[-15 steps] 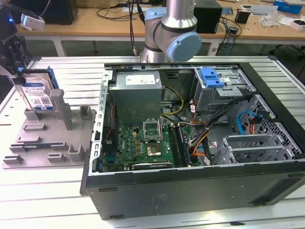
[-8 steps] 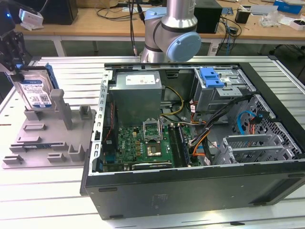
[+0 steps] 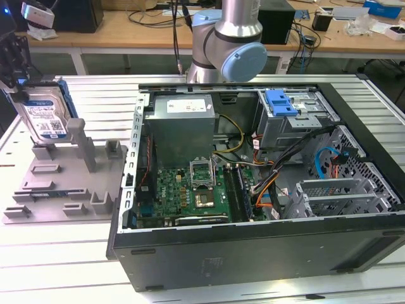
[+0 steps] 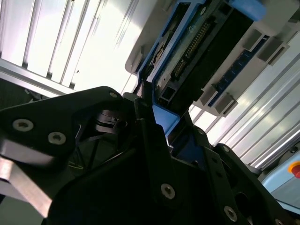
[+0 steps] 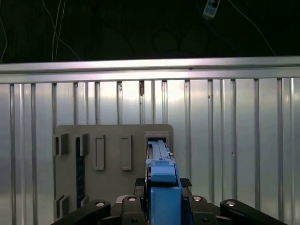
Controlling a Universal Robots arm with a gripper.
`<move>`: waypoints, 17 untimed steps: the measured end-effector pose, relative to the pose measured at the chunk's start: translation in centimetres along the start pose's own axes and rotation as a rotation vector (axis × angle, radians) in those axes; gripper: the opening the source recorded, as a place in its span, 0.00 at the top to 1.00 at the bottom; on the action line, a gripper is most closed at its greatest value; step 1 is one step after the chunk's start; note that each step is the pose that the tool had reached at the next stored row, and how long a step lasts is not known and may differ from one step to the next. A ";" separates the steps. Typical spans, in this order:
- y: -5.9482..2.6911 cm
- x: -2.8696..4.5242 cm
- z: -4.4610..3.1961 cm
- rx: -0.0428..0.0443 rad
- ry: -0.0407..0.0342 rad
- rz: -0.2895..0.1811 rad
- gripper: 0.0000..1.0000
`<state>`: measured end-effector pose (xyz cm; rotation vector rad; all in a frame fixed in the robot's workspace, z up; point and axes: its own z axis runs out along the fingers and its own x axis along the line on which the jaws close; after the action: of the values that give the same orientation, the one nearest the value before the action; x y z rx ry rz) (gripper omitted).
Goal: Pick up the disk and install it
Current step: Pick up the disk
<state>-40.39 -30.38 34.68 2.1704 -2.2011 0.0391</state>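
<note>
The disk (image 3: pixel 43 114), a silver drive with a white-and-blue label in a blue carrier, stands on edge, slightly tilted, over the back end of the grey holder (image 3: pixel 69 183) at the exterior view's left. My black gripper (image 3: pixel 18 73) is at the disk's upper edge. In the first wrist view the blue carrier (image 5: pixel 161 187) sits between my fingers (image 5: pixel 129 202), with the holder (image 5: pixel 112 145) beyond it. In the second wrist view a finger (image 4: pixel 147 117) presses against the carrier, and the disk's (image 4: pixel 197 42) circuit side shows. The gripper is shut on the disk.
An open computer case (image 3: pixel 253 247) lies on the slatted metal table (image 3: pixel 354 95) to the exterior view's right of the holder. It contains a grey power-supply box (image 3: pixel 183 126), a motherboard (image 3: pixel 190 190), cables and a drive bay with a blue latch (image 3: pixel 281 104). The arm's base stands behind the case.
</note>
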 end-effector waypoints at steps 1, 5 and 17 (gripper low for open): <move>0.00 0.01 -0.17 0.0000 0.0000 0.000 0.64; 0.02 0.05 -0.85 0.0000 0.0000 0.000 0.64; 0.05 0.15 -2.79 0.0000 0.0000 0.000 0.64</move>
<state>-40.39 -30.38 37.47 2.1704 -2.2011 0.0391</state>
